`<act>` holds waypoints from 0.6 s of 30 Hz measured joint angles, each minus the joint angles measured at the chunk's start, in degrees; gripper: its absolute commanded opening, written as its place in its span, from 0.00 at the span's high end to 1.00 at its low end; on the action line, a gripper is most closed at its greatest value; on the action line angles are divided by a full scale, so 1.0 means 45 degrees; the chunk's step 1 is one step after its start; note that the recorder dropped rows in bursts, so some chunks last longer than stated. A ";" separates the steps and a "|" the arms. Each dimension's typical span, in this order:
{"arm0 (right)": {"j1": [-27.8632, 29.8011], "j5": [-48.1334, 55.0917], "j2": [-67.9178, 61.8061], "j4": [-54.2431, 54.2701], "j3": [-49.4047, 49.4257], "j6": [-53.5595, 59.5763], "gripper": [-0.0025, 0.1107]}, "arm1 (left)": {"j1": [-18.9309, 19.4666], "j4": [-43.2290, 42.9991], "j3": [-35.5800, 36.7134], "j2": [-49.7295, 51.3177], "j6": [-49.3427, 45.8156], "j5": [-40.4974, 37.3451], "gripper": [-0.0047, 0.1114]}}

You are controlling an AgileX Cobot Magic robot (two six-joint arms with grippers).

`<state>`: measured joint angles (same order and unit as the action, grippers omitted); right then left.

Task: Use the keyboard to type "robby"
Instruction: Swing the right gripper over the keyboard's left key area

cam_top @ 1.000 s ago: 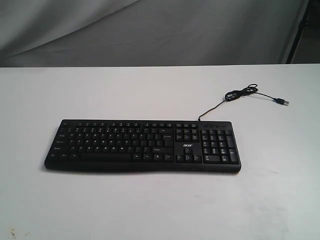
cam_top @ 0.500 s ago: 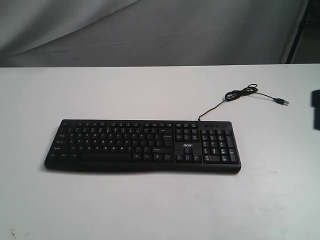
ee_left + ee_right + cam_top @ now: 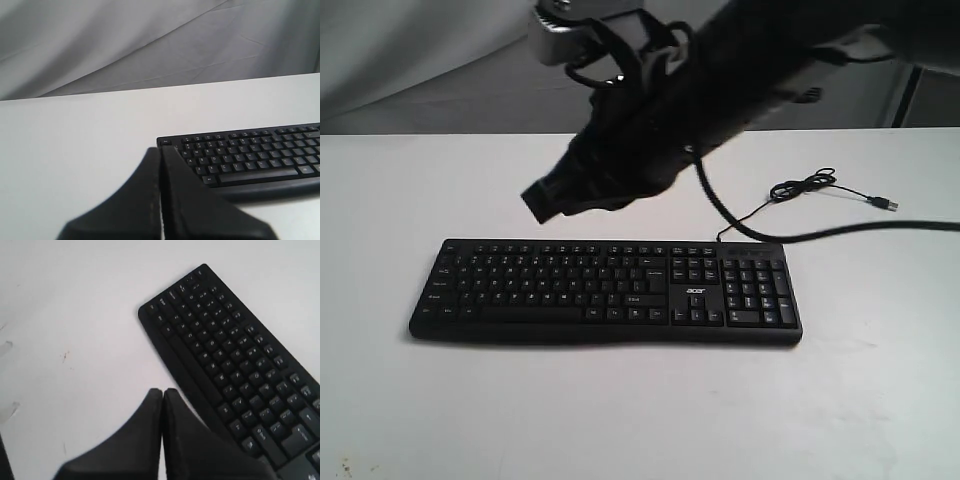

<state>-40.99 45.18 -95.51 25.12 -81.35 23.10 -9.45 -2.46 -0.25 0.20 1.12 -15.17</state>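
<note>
Reaching across the exterior view from the upper right with a bulky black arm (image 3: 720,90), where half a second earlier showed only a dark sliver at the right edge. Ends in the right fingers (image 3: 542,200), pressed together with no gap, raised clear of the keys and showing just above the left part of the keyboard (image 3: 605,290) and its back row. Lies flat and unmoved, that keyboard, long side across the middle of the desk (image 3: 620,410), number pad to the right, thin cable (image 3: 810,185) curling off behind its right end exactly as before. From the right wrist: same fingers (image 3: 156,399) shut tight, keyboard (image 3: 225,355) running diagonally beyond them, tips showing just beside its front edge. From the left wrist: left fingers (image 3: 153,159) likewise closed flat against each other, well above bare desk, left end of the keyboard (image 3: 250,157) near but apart. Covers much of the grey cloth (image 3: 420,60) behind the desk. Cannot read most key legends through the blur. Cuts off the keyboard's far end in both wrist views.
</note>
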 measured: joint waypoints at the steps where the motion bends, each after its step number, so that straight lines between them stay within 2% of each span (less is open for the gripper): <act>1: -0.0122 -0.0149 -0.0839 0.0023 -0.0626 0.0232 0.98 | 0.0000 0.0000 0.0000 0.0000 0.0000 0.0000 0.96; 7: -0.0918 -0.0478 -0.3512 0.0026 -0.2620 0.0648 0.98 | 0.0000 0.0000 0.0000 0.0000 0.0000 0.0000 0.96; 12: -0.0947 -0.0755 -0.5392 -0.0867 -0.4540 0.0737 0.98 | 0.0000 0.0000 0.0000 0.0000 0.0000 0.0000 0.96; 18: -0.0947 -0.1385 -0.6856 -0.1301 -0.5398 0.0523 0.98 | 0.0000 0.0000 0.0000 0.0000 0.0000 0.0000 0.96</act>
<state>-45.25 38.95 -126.36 19.26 -105.64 25.46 -9.45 -2.46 -0.25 0.20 1.12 -15.17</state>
